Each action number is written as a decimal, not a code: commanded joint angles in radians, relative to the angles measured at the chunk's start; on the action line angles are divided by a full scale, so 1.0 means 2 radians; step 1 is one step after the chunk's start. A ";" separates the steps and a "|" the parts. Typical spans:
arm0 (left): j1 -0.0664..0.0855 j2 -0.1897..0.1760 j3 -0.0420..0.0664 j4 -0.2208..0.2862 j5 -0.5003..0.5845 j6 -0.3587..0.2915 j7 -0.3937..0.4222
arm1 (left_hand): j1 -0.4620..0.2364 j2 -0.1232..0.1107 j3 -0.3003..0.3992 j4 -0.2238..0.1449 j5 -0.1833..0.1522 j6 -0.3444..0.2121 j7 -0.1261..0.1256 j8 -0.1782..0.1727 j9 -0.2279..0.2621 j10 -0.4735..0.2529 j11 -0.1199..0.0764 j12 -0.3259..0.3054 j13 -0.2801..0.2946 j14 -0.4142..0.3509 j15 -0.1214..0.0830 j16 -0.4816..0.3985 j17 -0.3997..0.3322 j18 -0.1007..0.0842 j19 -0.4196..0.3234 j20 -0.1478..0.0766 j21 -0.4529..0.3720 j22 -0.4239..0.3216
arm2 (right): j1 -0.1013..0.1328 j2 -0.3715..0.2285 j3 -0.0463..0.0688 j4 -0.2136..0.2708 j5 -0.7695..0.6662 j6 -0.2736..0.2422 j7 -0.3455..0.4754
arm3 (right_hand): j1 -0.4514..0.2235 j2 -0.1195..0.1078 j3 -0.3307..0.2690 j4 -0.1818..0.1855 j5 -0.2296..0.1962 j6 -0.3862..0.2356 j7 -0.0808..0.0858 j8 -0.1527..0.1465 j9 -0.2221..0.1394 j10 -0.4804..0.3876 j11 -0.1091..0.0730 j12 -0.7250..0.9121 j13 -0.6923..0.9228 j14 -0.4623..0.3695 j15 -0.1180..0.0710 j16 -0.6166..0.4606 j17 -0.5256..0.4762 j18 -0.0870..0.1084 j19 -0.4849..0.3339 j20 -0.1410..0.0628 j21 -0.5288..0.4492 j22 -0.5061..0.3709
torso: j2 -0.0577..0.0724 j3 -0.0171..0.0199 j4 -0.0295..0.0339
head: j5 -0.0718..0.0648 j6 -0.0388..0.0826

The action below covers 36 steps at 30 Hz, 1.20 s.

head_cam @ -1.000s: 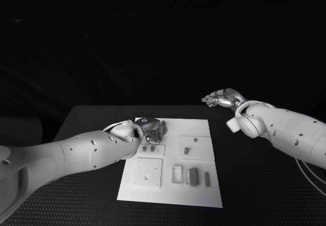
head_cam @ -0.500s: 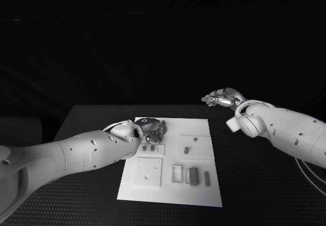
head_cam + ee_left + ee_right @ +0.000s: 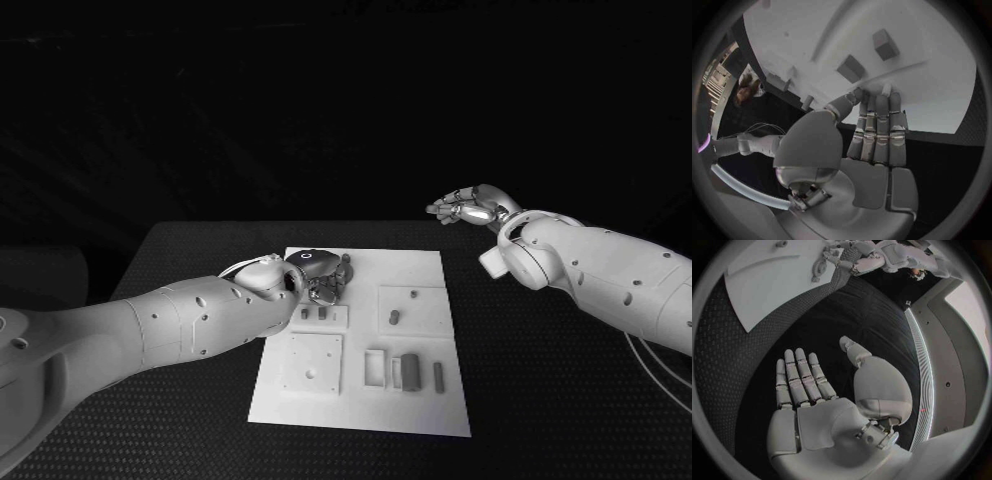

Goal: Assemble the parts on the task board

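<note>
Head view: my left hand (image 3: 320, 276) rests fingers-down on the task board (image 3: 433, 400), where several parts (image 3: 411, 372) lie loose, so assembly looks barely begun. Left wrist view: my fingers (image 3: 877, 117) press together against the board, gripping nothing I can see. Right wrist view: my right hand (image 3: 817, 390) hangs spread and empty, well off the board.

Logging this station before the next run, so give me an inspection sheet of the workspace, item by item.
Surface: black table, textured.
Job's things: white task board in the middle; small grey parts on it.
Clutter: nothing seen.
Hands: left hand at the board's far left corner, fingers bent, tips on the board, holding nothing; right hand raised off the board, fingers apart, empty.
Cables: thin cable beside the right arm.
Surroundings: dark.
</note>
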 commanded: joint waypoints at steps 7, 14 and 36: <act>-0.005 0.000 -0.003 0.001 -0.006 0.007 0.002 | 0.011 0.005 0.009 0.001 0.000 0.016 -0.002 0.006 0.002 0.023 -0.006 -0.003 0.001 0.023 -0.008 0.002 0.009 0.008 0.022 -0.007 0.009 0.009 | 0.000 0.000 0.000 0.001 0.000 0.007 0.006 | 0.004 0.000 -0.001 0.002 0.000 -0.004 0.036 0.001 0.000 0.004 -0.001 -0.003 0.000 0.001 0.003 -0.003 -0.001 -0.005 0.001 -0.002 -0.002 0.001 | 0.000 -0.0001 0.0002 | -0.001 -0.002; -0.005 -0.001 -0.003 0.003 0.023 0.006 0.001 | 0.012 0.009 0.024 0.001 -0.011 0.038 -0.011 0.013 0.004 0.051 -0.015 -0.009 0.007 0.035 -0.016 0.009 0.025 0.006 0.036 -0.015 0.013 0.021 | 0.000 0.000 0.000 0.001 0.000 0.007 0.006 | 0.004 0.000 -0.001 0.002 0.000 -0.004 0.036 0.001 0.000 0.004 -0.001 -0.003 0.000 0.001 0.003 -0.003 -0.001 -0.005 0.001 -0.002 -0.003 0.001 | 0.000 -0.0002 0.0002 | 0.000 -0.002; -0.005 -0.010 -0.002 0.009 0.118 -0.043 0.037 | -0.001 0.016 0.024 0.002 -0.012 0.053 -0.016 0.017 0.006 0.072 -0.022 -0.019 0.012 0.057 -0.026 0.010 0.037 0.006 0.059 -0.025 0.018 0.033 | 0.000 -0.001 0.000 0.002 0.000 0.005 0.006 | 0.004 0.000 -0.001 0.002 0.000 -0.004 0.036 0.002 0.000 0.005 -0.001 -0.004 0.000 0.001 0.003 -0.004 -0.001 -0.005 0.002 -0.002 -0.003 0.002 | 0.000 0.0002 0.0001 | 0.000 0.003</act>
